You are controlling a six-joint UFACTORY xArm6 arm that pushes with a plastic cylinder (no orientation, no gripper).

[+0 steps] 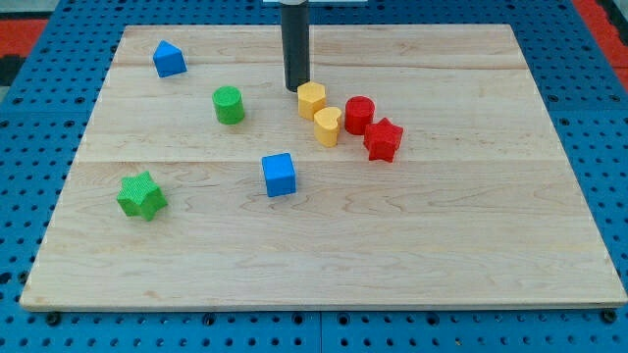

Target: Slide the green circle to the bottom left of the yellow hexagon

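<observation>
**Blocks on the worktop, rod standing at the yellow hexagon**

Nearest the worktop's (471, 255) left edge, toward the bottom left corner, lies a green star (141, 195). Up by the top left corner sits a blue block with a peaked top (169, 59). Further right, in the upper half and well apart from both, stands the green circle (229, 104), with bare wood all round it. Below it and a little right, near the middle of the worktop, is a blue cube (280, 175).

The dark rod comes down from the top edge, and my tip (296, 89) rests on the wood just beside the yellow hexagon (312, 99), at that block's upper left; whether they touch I cannot tell. The green circle lies well to the left of my tip. The arm carries no tool that could spread or pinch, only this rod.

Just below and right of the hexagon is a yellow heart (328, 126). Right of these stand a red cylinder (358, 114) and a red star (383, 139), close together.
</observation>
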